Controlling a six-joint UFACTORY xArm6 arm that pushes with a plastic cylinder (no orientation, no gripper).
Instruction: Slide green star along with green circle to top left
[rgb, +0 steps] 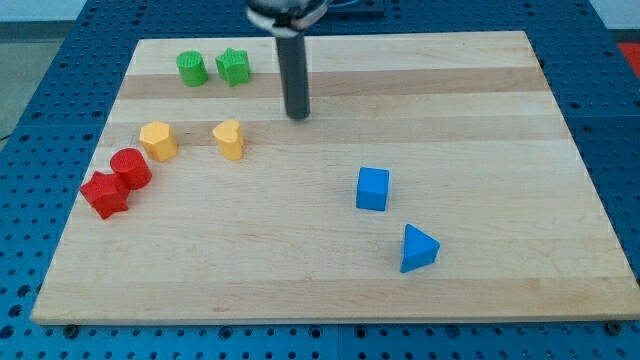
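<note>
Flanking my tip (297, 115): green star (233, 66); yellow heart (229, 139)

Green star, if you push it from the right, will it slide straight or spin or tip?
The green star looks low and flat-based, so it probably slides without tipping. Its points could make it spin if my tip hits off-centre. It would likely bump the green circle just left.

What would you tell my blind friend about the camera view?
My tip sits right of the green star and green circle, near the wooden board's top left. Yellow and red blocks lie left, blue ones right.
</note>
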